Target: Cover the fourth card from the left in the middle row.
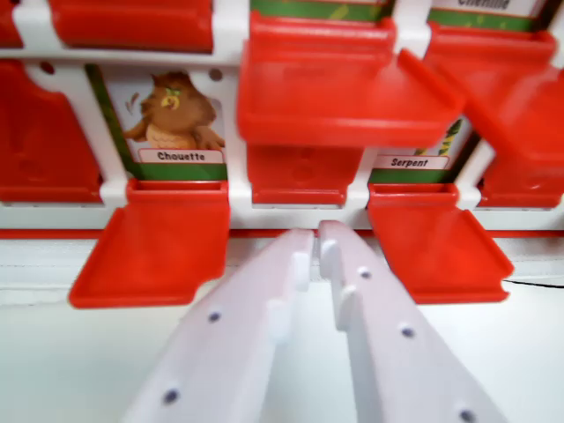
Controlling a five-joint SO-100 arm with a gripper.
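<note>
the serpent card (410, 161) is mostly hidden (flap above); my gripper (316, 236), nearly closed and empty, beside the chouette card (172, 119).

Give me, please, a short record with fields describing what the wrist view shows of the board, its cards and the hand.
board: red and white flap board, filling the upper half
owl card: "Chouette", uncovered, flap down in front
snake card: "Serpent", partly hidden by a flap above; own flap down
slot between them: covered by a red flap
hand: white, fingertips nearly together, just below the covered slot, holding nothing
surface: white table
</note>
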